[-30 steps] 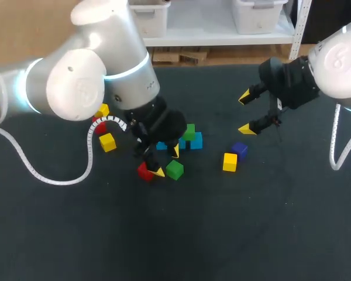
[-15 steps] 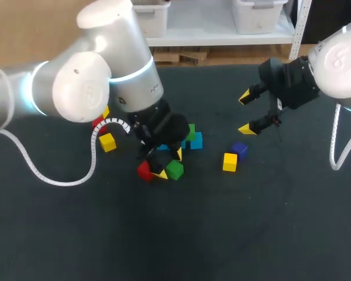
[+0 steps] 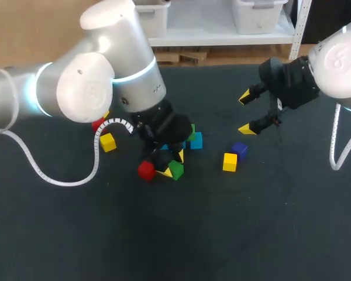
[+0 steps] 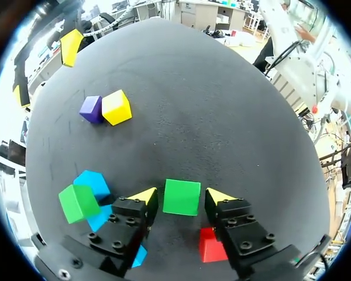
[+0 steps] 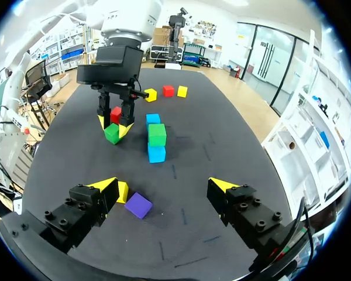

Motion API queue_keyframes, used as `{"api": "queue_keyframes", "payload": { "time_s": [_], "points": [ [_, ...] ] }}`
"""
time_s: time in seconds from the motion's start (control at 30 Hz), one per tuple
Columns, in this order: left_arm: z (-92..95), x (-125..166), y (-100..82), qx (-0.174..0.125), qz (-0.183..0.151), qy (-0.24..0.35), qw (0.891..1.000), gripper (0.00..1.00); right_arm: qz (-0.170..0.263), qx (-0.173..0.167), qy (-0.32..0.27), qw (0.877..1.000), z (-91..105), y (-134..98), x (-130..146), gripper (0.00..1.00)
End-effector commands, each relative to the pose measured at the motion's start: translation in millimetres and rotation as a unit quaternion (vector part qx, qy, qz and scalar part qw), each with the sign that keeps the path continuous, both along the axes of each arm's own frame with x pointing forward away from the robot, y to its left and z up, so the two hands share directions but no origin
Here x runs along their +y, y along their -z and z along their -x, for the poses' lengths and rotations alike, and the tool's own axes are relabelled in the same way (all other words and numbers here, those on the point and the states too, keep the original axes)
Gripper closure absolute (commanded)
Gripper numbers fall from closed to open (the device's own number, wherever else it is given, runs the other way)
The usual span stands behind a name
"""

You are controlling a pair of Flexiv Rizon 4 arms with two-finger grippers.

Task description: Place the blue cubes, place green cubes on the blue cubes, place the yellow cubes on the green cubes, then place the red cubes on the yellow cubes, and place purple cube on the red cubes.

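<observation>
Green cube: your loose green cube [image 4: 182, 196] lies flat on the mat between the fingers of the left gripper [image 4: 181, 198], low down at the table.
Left gripper: its fingers are spread either side of that cube. The left wrist view shows a thin gap at each yellow tip, so nothing is pinched.
Red cube: a red cube [image 4: 210, 246] sits on the mat just beside the loose green cube, partly hidden under one finger.
Stack: a second green cube [image 5: 157, 134] rests on top of a blue cube [image 5: 157, 153], near the left gripper.
Other blue: another blue cube [image 5: 153, 120] stands on the mat just beside that stack.
Purple and yellow: a purple cube [image 3: 240, 150] and a yellow cube [image 3: 230, 161] sit just beside each other, between the stack and your right arm's side.
Far group: two yellow cubes [image 5: 151, 95] [image 5: 182, 91] and one more red cube [image 5: 168, 91] lie near one another on the far side of the left arm, well apart from the stack.
Right gripper: the right gripper [image 3: 245, 113] hangs above the mat with its fingers wide apart, holding nothing, apart from every cube.
Surface: the table [image 3: 222, 234] is covered in a dark, finely textured mat. All the cubes lie on it in separate groups.
</observation>
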State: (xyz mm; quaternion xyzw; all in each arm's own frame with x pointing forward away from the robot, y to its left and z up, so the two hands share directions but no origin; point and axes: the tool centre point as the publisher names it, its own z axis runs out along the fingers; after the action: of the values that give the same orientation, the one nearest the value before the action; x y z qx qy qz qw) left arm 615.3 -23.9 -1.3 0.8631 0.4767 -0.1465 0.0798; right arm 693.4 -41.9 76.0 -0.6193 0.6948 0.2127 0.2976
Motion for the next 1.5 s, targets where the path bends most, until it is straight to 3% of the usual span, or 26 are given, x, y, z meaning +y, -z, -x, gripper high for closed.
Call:
{"api": "queue_keyframes", "payload": {
  "time_s": [0.03, 0.1, 0.13, 0.17, 0.33, 0.53, 0.67, 0.83, 1.03, 1.1, 1.17, 1.5],
  "points": [
    [-3.1, -3, 1.8, 0.001, 0.002, 0.001, 1.000, 0.61, -0.002, 0.000, -0.001, 1.000, -0.2, 0, 0, 0.00],
    [-3.2, -3, 1.8, 0.000, 0.003, 0.000, 1.000, 0.73, -0.002, 0.000, -0.001, 1.000, -0.2, 0, 0, 0.00],
    [-3.3, -3, 1.9, 0.000, 0.003, -0.001, 1.000, 0.94, -0.002, 0.000, -0.001, 1.000, -0.2, 0, 0, 0.00],
    [-3.6, -3, 2.0, 0.000, 0.003, -0.004, 1.000, 1.00, -0.002, 0.000, -0.001, 1.000, -0.2, 0, 0, 0.00],
    [-3.1, 2, -1.5, -0.002, 0.001, -0.012, 1.000, 1.00, -0.002, 0.000, -0.001, 1.000, -0.2, 0, 0, 0.00],
    [-3.6, 10, -25.7, -0.018, -0.013, -0.039, 0.999, 1.00, -0.002, 0.000, -0.001, 1.000, -0.2, 0, 0, 0.00],
    [-8.3, 16, -49.3, -0.028, -0.027, -0.083, 0.996, 1.00, -0.002, 0.000, -0.001, 1.000, -0.2, 0, 0, 0.00],
    [-23.9, 25, -65.8, -0.002, -0.014, -0.187, 0.982, 1.00, -0.002, 0.000, -0.001, 1.000, -0.2, 0, 0, 0.00],
    [-39.0, 28, -66.0, 0.017, 0.019, -0.258, 0.966, 1.00, -0.002, 0.000, -0.001, 1.000, -0.2, 0, 0, 0.00],
    [-44.0, 27, -62.2, 0.013, 0.013, -0.266, 0.964, 1.00, -0.002, 0.000, -0.001, 1.000, -0.2, 0, 0, 0.00],
    [-48.1, 25, -60.4, 0.025, 0.035, -0.270, 0.962, 1.00, -0.002, 0.000, -0.001, 1.000, -0.2, 0, 0, 0.00],
    [-63.4, 14, -47.4, 0.026, 0.034, -0.272, 0.961, 1.00, -0.002, 0.000, -0.001, 1.000, -0.2, 0, 0, 0.00]
  ]
}}
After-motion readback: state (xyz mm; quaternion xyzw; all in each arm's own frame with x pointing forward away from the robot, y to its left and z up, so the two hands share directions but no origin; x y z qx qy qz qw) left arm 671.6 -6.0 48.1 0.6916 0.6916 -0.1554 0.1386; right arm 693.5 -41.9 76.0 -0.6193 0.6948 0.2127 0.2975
